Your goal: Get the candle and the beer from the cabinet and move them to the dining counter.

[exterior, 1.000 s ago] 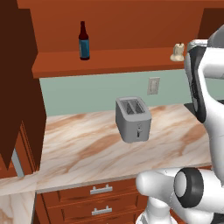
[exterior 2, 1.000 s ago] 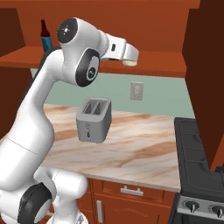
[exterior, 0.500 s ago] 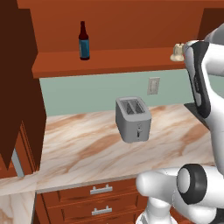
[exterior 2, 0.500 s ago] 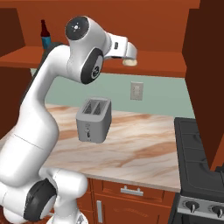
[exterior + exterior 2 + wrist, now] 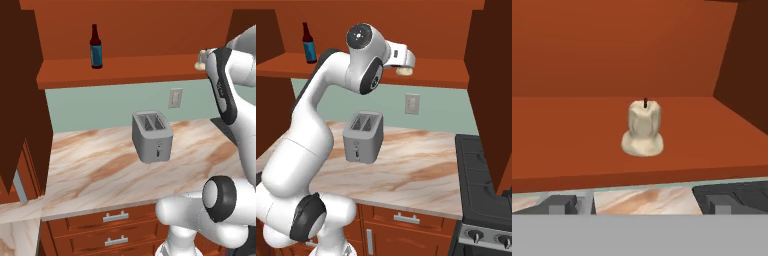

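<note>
While the two-finger gripper [image 5: 640, 204] stands wide with nothing between its 2 dark finger tips [image 5: 558, 204], the small lumpy cream-white candle [image 5: 643, 129] sits upright straight ahead of it on the floor of the reddish-brown wooden wall cabinet [image 5: 572, 135], centred between the tips and a little beyond them. Its long axis is vertical, wick up. A level push forward should bring the tips to either side of its narrower body. The slim dark brown glass beer bottle [image 5: 95, 47] stands well apart along that same cabinet floor.

Both base views flank the toaster [image 5: 152, 136]; the hand view closely faces the candle [image 5: 643, 129].
</note>
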{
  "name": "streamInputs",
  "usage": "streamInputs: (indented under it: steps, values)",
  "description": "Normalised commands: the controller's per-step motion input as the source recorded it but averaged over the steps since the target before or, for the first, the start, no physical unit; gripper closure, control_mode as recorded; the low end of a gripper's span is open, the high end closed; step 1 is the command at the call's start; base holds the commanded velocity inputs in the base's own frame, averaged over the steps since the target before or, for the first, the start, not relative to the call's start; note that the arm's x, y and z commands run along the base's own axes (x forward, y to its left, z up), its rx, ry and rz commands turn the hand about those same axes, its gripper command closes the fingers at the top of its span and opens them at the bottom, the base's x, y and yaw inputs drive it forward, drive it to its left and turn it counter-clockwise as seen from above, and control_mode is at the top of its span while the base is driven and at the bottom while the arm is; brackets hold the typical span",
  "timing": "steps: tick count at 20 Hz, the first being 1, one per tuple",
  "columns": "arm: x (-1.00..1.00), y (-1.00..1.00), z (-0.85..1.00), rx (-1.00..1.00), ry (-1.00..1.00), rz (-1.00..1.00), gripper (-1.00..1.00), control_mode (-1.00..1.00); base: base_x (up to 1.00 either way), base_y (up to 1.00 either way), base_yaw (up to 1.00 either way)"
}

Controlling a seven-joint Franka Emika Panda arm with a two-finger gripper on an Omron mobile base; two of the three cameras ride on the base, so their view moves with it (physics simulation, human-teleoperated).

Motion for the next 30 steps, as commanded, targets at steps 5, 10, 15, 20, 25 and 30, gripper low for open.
streamInputs:
  steps: [5, 10, 15, 20, 25, 30]
  values:
    - [0.37, 0.0, -0.03, 0.01, 0.01, 0.03, -1.0, -1.0, 0.0, 0.0, 0.0]
    - [0.27, 0.0, 0.0, 0.0, 0.06, 0.0, -1.0, -1.0, 0.0, 0.0, 0.0]
    - [0.23, -0.01, -0.01, 0.01, 0.03, 0.0, -1.0, -1.0, 0.0, 0.0, 0.0]
    - [0.19, -0.02, -0.03, 0.02, 0.01, 0.0, -1.0, -1.0, 0.0, 0.0, 0.0]
    - [0.18, -0.05, -0.15, 0.01, 0.0, 0.0, -1.0, -1.0, 0.0, 0.0, 0.0]
    - [0.13, 0.0, -0.15, 0.0, -0.02, 0.0, -1.0, -1.0, 0.0, 0.0, 0.0]
